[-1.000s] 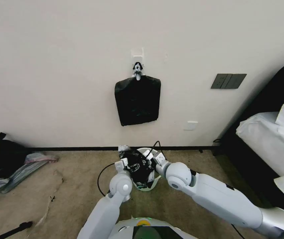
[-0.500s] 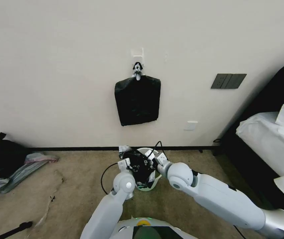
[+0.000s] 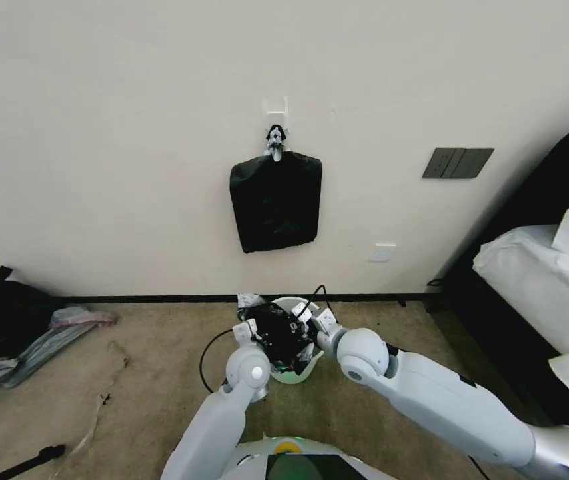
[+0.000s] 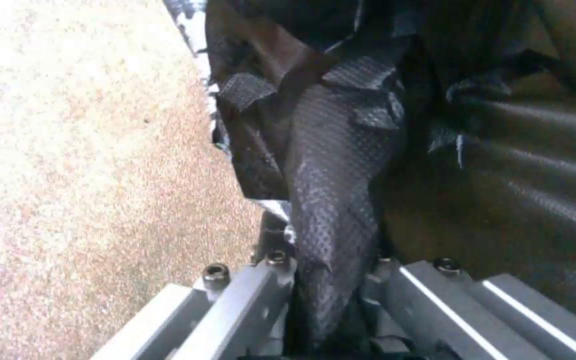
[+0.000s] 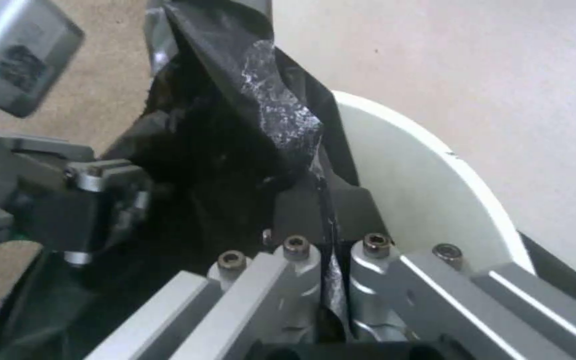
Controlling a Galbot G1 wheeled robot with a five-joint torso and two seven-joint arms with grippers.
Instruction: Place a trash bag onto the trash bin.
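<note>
No legible text, brand, number or sign is presented in any view. A dark label (image 5: 18, 62) is carried on the grey housing of the left gripper (image 5: 78, 200), beside the trash bag (image 5: 235, 125), but its print cannot be read.

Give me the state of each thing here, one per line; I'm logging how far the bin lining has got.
trash bag: crumpled, held over the bin between both grippers, not yet spread over the rim.
trash bin: upright on the carpet, rim partly bare.
left gripper: shut on a fold of the bag.
right gripper: shut on the bag's film.
black bundle: hanging from a wall hook.
</note>
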